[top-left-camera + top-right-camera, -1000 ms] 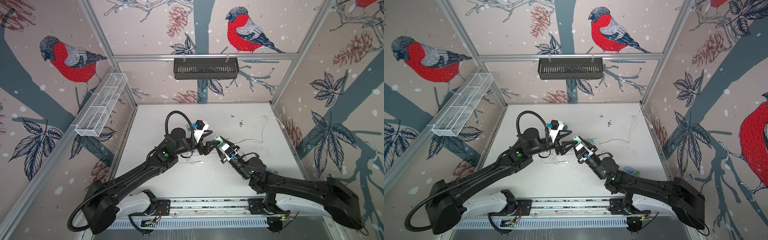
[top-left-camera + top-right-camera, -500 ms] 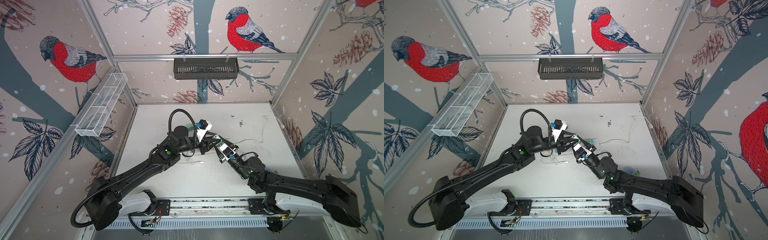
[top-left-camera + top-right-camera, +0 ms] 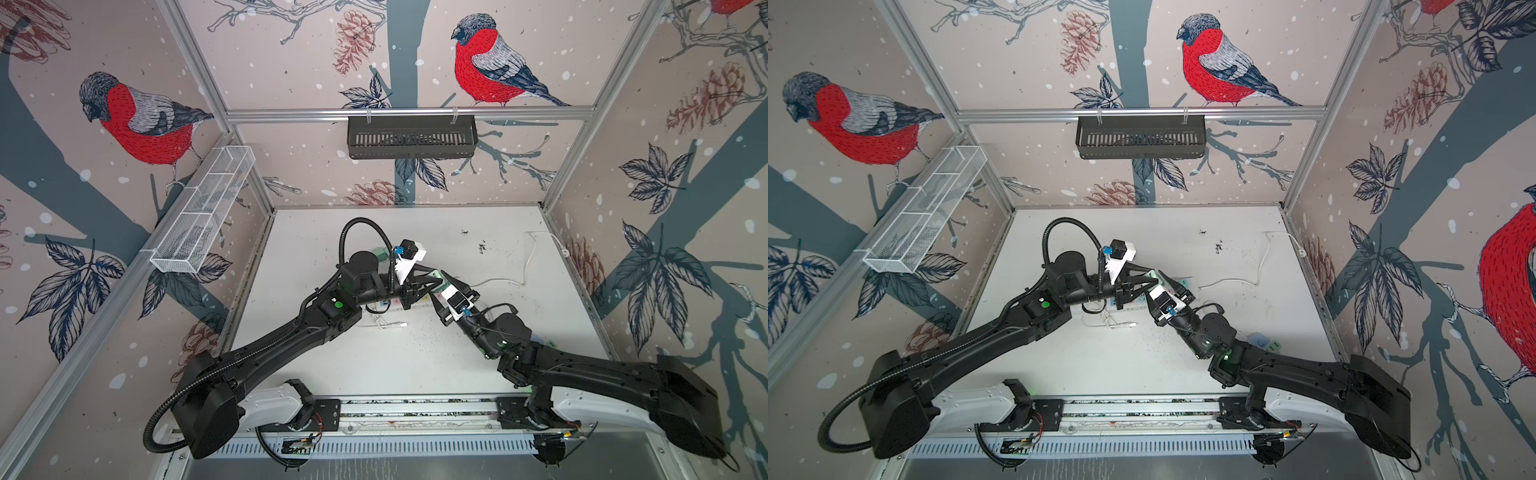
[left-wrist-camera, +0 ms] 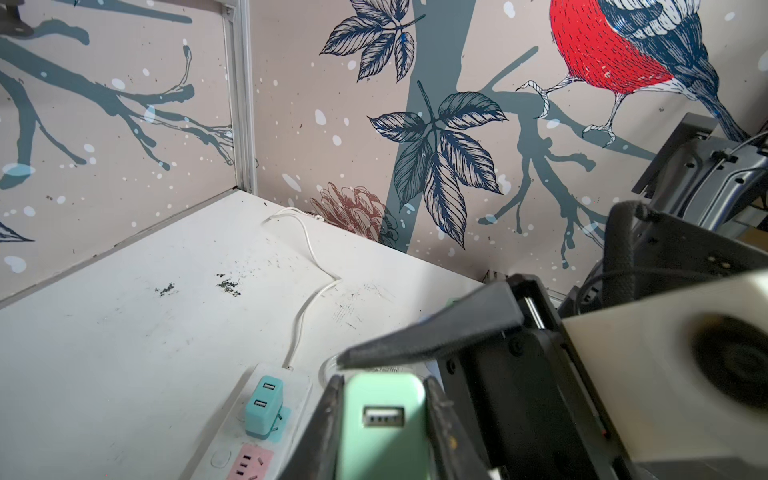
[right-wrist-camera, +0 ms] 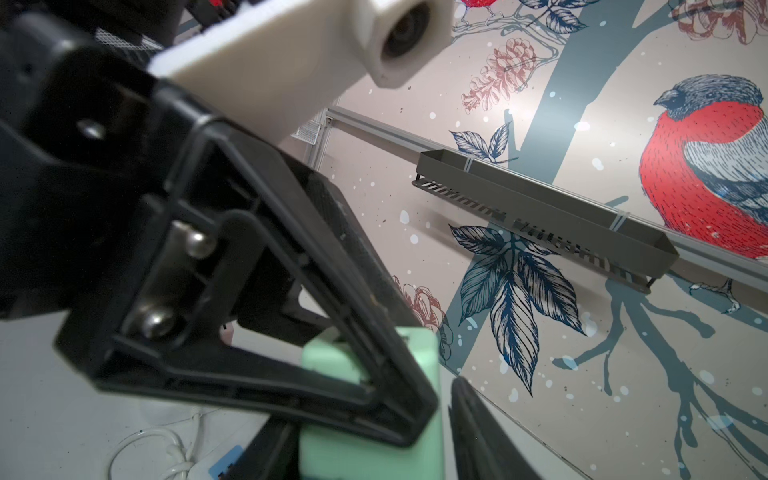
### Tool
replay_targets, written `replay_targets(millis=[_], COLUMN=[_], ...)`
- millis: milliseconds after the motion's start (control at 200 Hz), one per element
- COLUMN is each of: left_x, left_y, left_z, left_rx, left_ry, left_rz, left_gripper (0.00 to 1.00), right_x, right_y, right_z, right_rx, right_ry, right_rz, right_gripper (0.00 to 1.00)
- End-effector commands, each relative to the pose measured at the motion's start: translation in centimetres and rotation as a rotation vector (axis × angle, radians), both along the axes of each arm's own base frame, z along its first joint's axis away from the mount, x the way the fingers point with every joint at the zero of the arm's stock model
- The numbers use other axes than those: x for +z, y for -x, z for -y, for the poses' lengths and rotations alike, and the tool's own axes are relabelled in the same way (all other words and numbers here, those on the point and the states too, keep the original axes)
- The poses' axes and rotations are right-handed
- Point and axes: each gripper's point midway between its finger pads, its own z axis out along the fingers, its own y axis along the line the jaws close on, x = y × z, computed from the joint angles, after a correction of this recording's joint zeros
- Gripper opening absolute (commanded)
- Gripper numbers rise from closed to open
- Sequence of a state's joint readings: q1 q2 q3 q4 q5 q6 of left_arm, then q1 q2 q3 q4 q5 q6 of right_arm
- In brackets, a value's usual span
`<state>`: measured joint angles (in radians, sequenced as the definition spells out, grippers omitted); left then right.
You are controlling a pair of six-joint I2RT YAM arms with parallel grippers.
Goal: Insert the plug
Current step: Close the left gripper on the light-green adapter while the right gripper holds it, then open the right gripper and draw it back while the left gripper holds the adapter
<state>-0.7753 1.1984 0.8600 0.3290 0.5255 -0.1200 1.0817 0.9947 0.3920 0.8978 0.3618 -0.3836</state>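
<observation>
The plug (image 4: 382,424) is a mint-green USB charger, held in the air over the white power strip (image 4: 291,384). My left gripper (image 4: 382,419) is shut on it, one finger against each side. My right gripper (image 5: 374,453) stands open around the same plug (image 5: 365,453), and a narrow gap shows beside one of its fingers (image 5: 482,432). In both top views the two grippers (image 3: 432,282) (image 3: 444,287) meet mid-table above the strip (image 3: 1138,304). A teal charger (image 4: 264,405) sits in the strip next to a free pink socket (image 4: 249,461).
The strip's white cord (image 3: 528,266) runs to the back right wall. A loose white cable (image 3: 386,326) lies in front of the strip. Small blue and green items (image 3: 1262,343) lie by the right arm. A black basket (image 3: 411,137) and a white wire basket (image 3: 203,224) hang on the walls.
My left gripper shut on the plug in my right gripper. My right gripper's jaws have since opened off the plug.
</observation>
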Motion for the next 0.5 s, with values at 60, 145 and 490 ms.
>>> replay_targets(millis=[60,145,490], left_x=[-0.1,0.0,-3.0], left_y=[-1.9,-2.5,-3.2], left_z=[-2.0,-2.9,-1.9], left_rx=[0.166,0.23,0.184], left_ry=[-0.007,-0.001,-0.151], left_rz=[0.075,0.099,0.21], left_gripper=[0.0,0.0,0.0], right_x=[-1.0,-2.1,-2.8], right_y=[0.1,1.4,-1.4], right_z=[2.2,2.6,13.2], right_rx=[-0.017,0.04,-0.225], right_ry=[-0.079,-0.067,-0.399], right_rz=[-0.084,-0.093,-0.179], right_gripper=[0.78,1.0,1.0])
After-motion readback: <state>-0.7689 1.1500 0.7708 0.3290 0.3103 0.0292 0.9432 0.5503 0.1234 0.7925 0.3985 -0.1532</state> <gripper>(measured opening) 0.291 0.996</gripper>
